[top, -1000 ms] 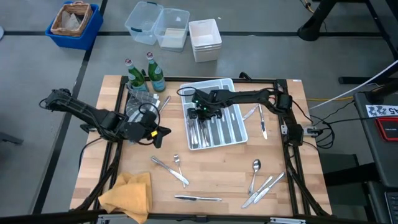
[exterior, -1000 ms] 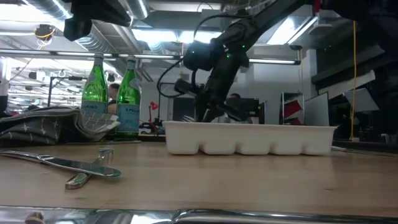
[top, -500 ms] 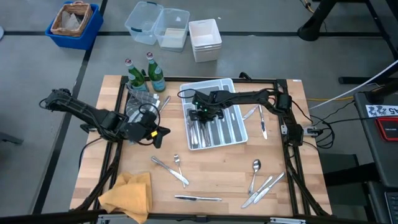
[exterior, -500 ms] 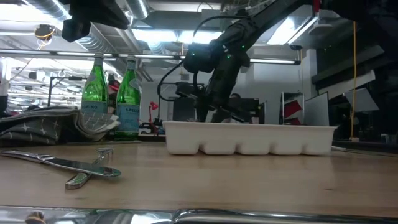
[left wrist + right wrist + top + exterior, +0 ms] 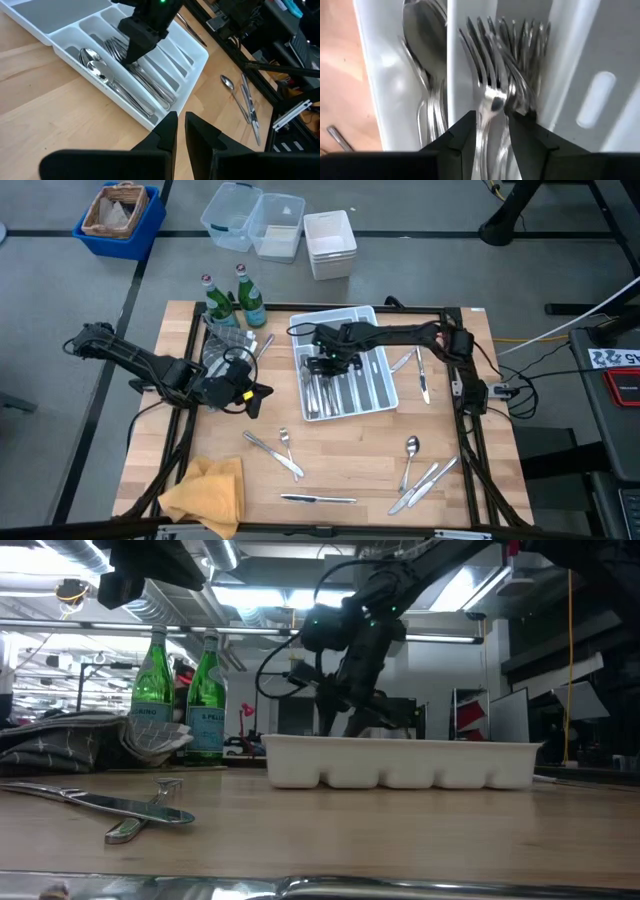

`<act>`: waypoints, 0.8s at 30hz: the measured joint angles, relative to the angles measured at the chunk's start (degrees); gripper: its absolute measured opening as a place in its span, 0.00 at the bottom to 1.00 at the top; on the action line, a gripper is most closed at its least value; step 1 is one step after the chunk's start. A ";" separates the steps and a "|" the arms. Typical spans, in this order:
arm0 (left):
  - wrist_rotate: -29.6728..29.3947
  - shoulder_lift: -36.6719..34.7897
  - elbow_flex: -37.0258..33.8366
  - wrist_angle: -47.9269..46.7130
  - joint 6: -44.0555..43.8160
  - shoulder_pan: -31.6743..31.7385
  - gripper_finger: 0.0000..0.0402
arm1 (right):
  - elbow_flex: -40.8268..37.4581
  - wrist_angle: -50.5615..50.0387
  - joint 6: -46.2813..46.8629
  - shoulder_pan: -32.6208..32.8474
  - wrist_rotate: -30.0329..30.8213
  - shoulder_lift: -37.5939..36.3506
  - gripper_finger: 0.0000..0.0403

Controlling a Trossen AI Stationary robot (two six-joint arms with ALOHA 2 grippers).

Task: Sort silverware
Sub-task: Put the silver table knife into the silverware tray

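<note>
A white compartmented tray (image 5: 345,317) stands on the table's far middle, with spoons (image 5: 95,65) and forks (image 5: 495,55) lying in its slots. My right gripper (image 5: 492,132) hovers open over the fork slot, also seen in the high view (image 5: 322,366). Its fingers stand on either side of the top fork's handle (image 5: 487,125), which rests on the other forks. My left gripper (image 5: 180,122) waits shut and empty, just left of the tray (image 5: 268,391). More silverware lies loose on the table: a fork and knife (image 5: 278,448), a knife (image 5: 318,499), and a spoon and knives (image 5: 415,472).
Two green bottles (image 5: 232,298) and a grey cloth (image 5: 222,340) stand at the table's far left. A yellow cloth (image 5: 205,492) lies at the near left corner. Two more pieces (image 5: 415,370) lie right of the tray. Bins (image 5: 255,222) sit beyond the far edge.
My right gripper has opened over the tray's fork slot and let go of a fork. The fork now lies on the other forks there.
</note>
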 joint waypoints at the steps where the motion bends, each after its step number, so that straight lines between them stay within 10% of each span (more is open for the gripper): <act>1: 0.05 0.00 0.00 0.00 0.37 0.00 0.06 | -0.01 -0.94 -0.66 0.01 0.01 -0.46 0.30; 24: 19.89 8.49 -0.02 0.20 26.56 -5.21 0.10 | 0.01 -3.32 -13.31 11.19 1.09 -11.52 0.30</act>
